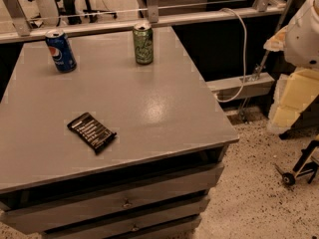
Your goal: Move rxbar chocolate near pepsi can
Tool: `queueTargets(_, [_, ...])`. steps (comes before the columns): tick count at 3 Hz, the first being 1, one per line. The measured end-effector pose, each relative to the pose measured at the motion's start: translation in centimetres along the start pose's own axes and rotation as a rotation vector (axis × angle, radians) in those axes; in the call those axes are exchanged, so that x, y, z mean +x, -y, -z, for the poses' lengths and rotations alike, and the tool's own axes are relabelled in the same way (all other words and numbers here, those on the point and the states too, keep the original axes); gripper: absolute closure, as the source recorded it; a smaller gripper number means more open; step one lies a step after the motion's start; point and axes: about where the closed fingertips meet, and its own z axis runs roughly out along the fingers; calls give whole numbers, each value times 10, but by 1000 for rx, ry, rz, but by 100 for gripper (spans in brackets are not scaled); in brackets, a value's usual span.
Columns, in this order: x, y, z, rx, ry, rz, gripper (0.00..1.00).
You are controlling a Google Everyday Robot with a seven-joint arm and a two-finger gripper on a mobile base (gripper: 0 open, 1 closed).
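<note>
The rxbar chocolate (91, 132) is a flat black wrapper with pale lettering. It lies at an angle on the grey table top (149, 98), front left. The pepsi can (60, 51) is blue with a round logo and stands upright at the far left corner. The bar and the can are well apart, with bare table between them. My gripper is in view. It and a white rounded part of my arm (305, 31) show at the right edge, off to the right of the table.
A green can (143, 43) stands upright at the table's far edge, right of the pepsi can. A metal rail (149, 19) runs behind the table. Drawers (124, 198) sit under the top. A cable (243, 49), my yellow gripper fingers and a wheeled frame (299, 171) are on the right.
</note>
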Motion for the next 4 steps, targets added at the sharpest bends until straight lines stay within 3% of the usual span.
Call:
queueTargets(1, [0,0,0,0,0,0,0])
queueTargets(3, [-104,11,-93,-62,63,-31,0])
queueTargets(4, [-168,24,-122,-73,143,-78,0])
